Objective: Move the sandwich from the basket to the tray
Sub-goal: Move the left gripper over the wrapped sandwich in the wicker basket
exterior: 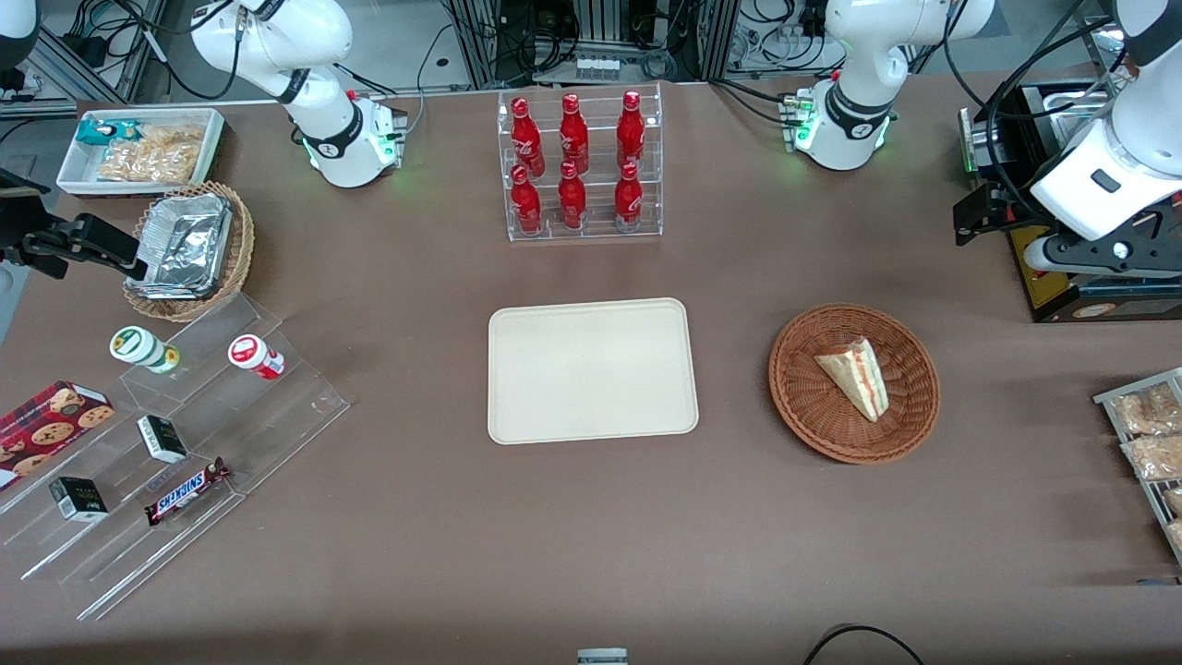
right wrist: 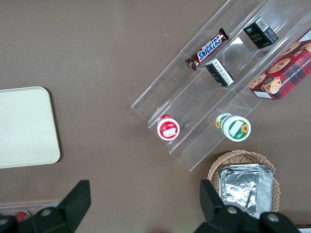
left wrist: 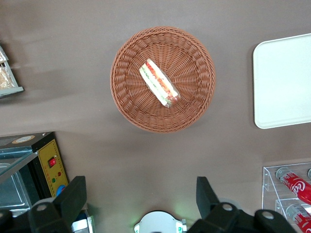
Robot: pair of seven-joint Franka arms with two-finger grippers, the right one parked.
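Observation:
The sandwich [exterior: 857, 374] is a pale wedge with red and green filling and lies in the round reddish-brown basket [exterior: 802, 417]. The cream tray [exterior: 591, 369] lies flat on the table beside the basket, toward the parked arm's end, with nothing on it. My left gripper [exterior: 975, 218] hangs above the table, farther from the front camera than the basket and toward the working arm's end. In the left wrist view the gripper [left wrist: 141, 188] is open and empty, apart from the basket [left wrist: 121, 99], the sandwich [left wrist: 159, 83] and the tray's edge [left wrist: 286, 82].
A clear rack of red bottles [exterior: 580, 166] stands farther back than the tray. A black box with a yellow panel [exterior: 1062, 277] sits under my arm. Snack packets on a rack [exterior: 1150, 443] lie at the working arm's end. A foil-tray basket [exterior: 189, 249], a white bin [exterior: 138, 148] and a stepped acrylic shelf [exterior: 175, 443] lie toward the parked arm's end.

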